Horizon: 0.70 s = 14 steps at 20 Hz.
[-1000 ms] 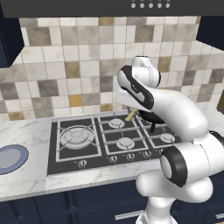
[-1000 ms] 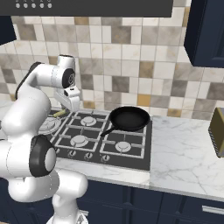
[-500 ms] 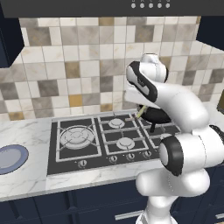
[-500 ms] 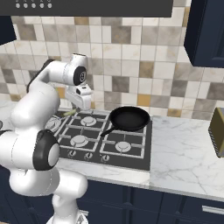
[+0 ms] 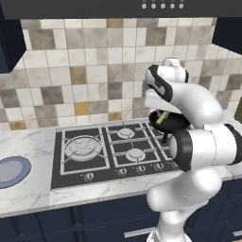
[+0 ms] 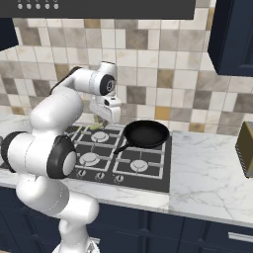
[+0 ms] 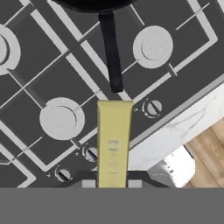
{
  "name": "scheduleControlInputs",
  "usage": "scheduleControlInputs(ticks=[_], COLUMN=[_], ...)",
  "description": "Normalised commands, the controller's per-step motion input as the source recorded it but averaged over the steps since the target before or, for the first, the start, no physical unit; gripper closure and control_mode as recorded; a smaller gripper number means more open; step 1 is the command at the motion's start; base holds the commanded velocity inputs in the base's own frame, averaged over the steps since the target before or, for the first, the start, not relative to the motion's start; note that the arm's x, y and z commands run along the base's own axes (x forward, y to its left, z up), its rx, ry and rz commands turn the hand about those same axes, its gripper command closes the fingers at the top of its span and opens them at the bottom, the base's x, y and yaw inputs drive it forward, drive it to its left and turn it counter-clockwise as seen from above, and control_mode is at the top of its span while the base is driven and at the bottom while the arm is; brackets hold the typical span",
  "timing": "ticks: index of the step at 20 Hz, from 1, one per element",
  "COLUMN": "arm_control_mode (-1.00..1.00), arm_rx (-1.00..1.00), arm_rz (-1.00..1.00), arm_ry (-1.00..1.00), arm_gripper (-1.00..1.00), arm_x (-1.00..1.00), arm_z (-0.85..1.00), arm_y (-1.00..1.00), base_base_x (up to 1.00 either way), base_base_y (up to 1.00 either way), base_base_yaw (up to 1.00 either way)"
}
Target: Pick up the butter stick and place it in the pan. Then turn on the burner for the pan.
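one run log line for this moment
phase: carry | gripper: shut on butter stick | above stove, beside pan | pan: no butter inside | burner: not yet on

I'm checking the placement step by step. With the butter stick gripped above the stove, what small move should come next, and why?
Probably carry it a little further toward the pan. The gripper is shut on the butter stick, and in the hand view the stick hangs over the grate near the knobs, just short of the pan handle, so releasing now would likely miss the pan.

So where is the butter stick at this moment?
The butter stick is held in the claw above the stove, in the hand view just short of the pan handle's end.
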Motion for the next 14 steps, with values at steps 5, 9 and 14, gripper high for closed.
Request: scheduleControlInputs(ticks=[5,9,14], arm_control_mode=[-1.00,-1.00,-1.00], arm_rx=[-0.01,-0.01,0.00], arm_rz=[0.00,0.00,0.00], arm_ry=[0.00,0.02,0.02], arm_gripper=[1.00,1.00,1.00], arm_x=[0.40,0.44,0.46], arm_z=[-0.17,-0.13,-0.17], arm_y=[-0.43,-0.48,-0.48], base_base_x=[0.00,0.00,0.00], base_base_y=[0.00,0.00,0.00], base_base_yaw=[0.00,0.00,0.00])
